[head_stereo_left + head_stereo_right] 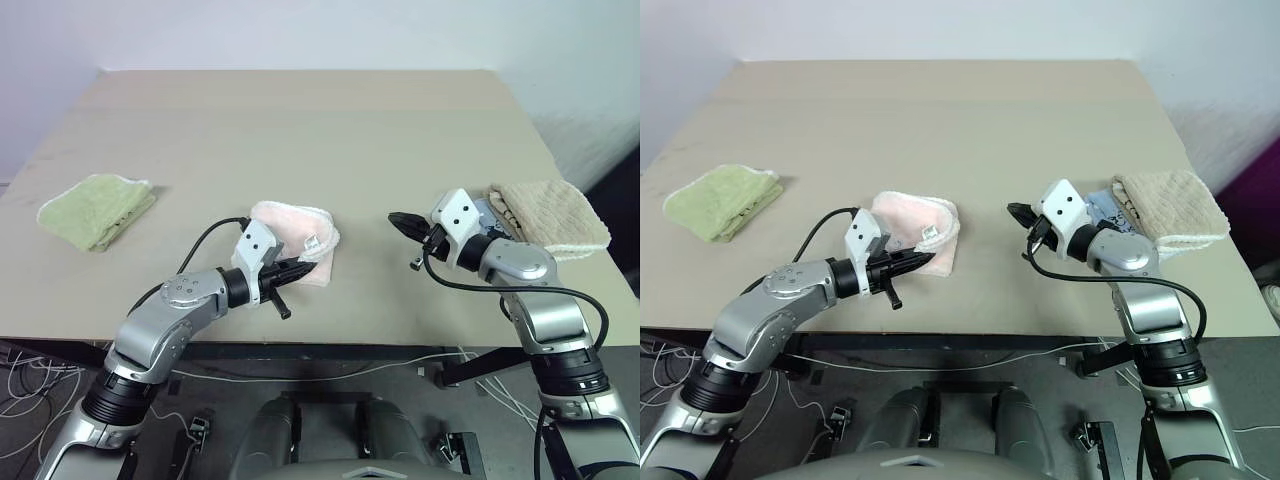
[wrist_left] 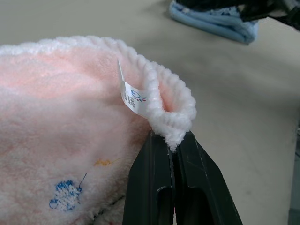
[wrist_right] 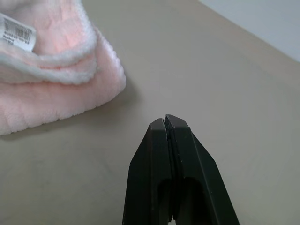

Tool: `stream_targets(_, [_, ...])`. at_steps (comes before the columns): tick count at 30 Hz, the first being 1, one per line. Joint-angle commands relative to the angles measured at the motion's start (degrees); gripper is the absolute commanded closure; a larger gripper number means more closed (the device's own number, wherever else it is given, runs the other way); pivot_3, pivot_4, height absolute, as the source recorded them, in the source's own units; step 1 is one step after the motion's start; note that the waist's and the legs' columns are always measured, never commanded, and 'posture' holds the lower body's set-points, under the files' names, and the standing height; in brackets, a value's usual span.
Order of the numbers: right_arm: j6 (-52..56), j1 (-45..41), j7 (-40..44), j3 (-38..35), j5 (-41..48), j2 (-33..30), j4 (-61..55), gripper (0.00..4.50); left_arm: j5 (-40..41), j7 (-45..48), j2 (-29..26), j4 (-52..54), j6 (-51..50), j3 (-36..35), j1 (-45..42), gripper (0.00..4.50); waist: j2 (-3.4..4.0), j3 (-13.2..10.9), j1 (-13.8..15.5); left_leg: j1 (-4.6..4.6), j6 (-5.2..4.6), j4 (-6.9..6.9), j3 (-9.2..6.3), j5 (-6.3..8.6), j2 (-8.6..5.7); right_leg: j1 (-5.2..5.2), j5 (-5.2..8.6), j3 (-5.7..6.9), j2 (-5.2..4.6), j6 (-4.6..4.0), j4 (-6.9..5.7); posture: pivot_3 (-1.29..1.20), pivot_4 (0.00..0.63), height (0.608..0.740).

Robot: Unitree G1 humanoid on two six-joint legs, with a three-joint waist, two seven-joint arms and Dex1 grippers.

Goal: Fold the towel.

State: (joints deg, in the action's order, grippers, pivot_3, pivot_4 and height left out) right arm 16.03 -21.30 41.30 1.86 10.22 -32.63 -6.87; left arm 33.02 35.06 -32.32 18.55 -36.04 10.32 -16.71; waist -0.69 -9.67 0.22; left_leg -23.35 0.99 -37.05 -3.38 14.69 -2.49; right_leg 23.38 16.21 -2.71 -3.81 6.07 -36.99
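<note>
A pale pink towel (image 1: 295, 240), folded into a small bundle with white scalloped edging and a white tag (image 2: 132, 97), lies near the front edge of a beige table (image 1: 300, 130), between the two arms. The left gripper (image 2: 172, 146) pinches the towel's white edge between nearly closed black fingers. The right gripper (image 3: 165, 121) hovers over bare tabletop to the towel's right, fingers pressed together, holding nothing. A light green folded towel (image 1: 97, 209) lies far left; a beige waffle-textured towel (image 1: 550, 217) far right.
</note>
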Motion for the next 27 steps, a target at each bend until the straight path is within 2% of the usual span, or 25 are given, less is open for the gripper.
stream_targets(1, [-0.1, -0.5, -0.3, -1.3, 0.3, -0.5, -2.6, 4.50, 3.0, 1.9, 0.7, 2.2, -1.4, -3.2, -0.1, 3.21, 0.00, 0.0, 0.0, 0.00, 0.00, 0.00, 0.00, 0.00, 0.00, 0.00, 0.00, 0.00, -0.01, 0.00, 0.00, 0.00, 0.150, 0.740])
stream_targets(10, [1.1, -1.9, 0.7, -0.3, 2.0, 0.9, -3.1, 4.50, 13.1, 2.3, 1.3, 5.8, -3.4, -16.3, 4.3, 0.10, 0.00, 0.0, -0.2, 0.00, 0.00, 0.00, -0.02, 0.00, 0.03, 0.01, 0.00, 0.00, -0.05, 0.00, -0.01, 0.00, 0.150, 0.740])
stream_targets(14, [3.9, -3.1, 1.0, 0.4, 4.6, 3.4, -4.2, 4.50, 14.2, -3.5, 3.2, 1.9, -2.3, -23.5, 2.1, 0.04, 0.00, 0.0, -0.2, 0.00, 0.00, 0.00, -0.03, 0.00, 0.03, 0.02, 0.00, 0.01, -0.05, 0.00, -0.01, 0.00, 0.150, 0.740])
stream_targets(17, [6.5, -5.4, 0.2, 1.6, 6.2, 6.8, -4.4, 4.50, 8.2, -5.3, 2.9, -2.4, 1.0, -23.3, -0.1, 0.68, -0.01, 0.0, -0.1, 0.01, 0.00, -0.03, -0.03, 0.00, 0.02, 0.00, 0.00, 0.03, -0.01, 0.01, -0.03, 0.00, 0.150, 0.740])
stream_targets(23, [9.9, -11.0, -2.1, 4.9, 6.7, 14.5, -0.9, 4.50, -1.6, -1.6, 2.3, -6.9, 7.0, -15.9, -2.4, 2.70, -0.01, 0.0, -0.3, -0.01, 0.01, -0.01, -0.02, -0.01, 0.00, 0.05, -0.01, 0.04, 0.03, 0.01, -0.03, 0.00, 0.150, 0.740])
stream_targets(27, [9.2, -10.9, -1.2, 8.5, 5.3, 17.5, 2.8, 4.50, -5.6, 1.3, 2.6, -10.5, 9.1, -11.6, -4.0, 4.01, 0.00, 0.0, -0.3, -0.01, 0.02, 0.00, -0.02, -0.01, -0.02, 0.05, -0.01, 0.05, 0.02, 0.01, -0.03, 0.00, 0.150, 0.740])
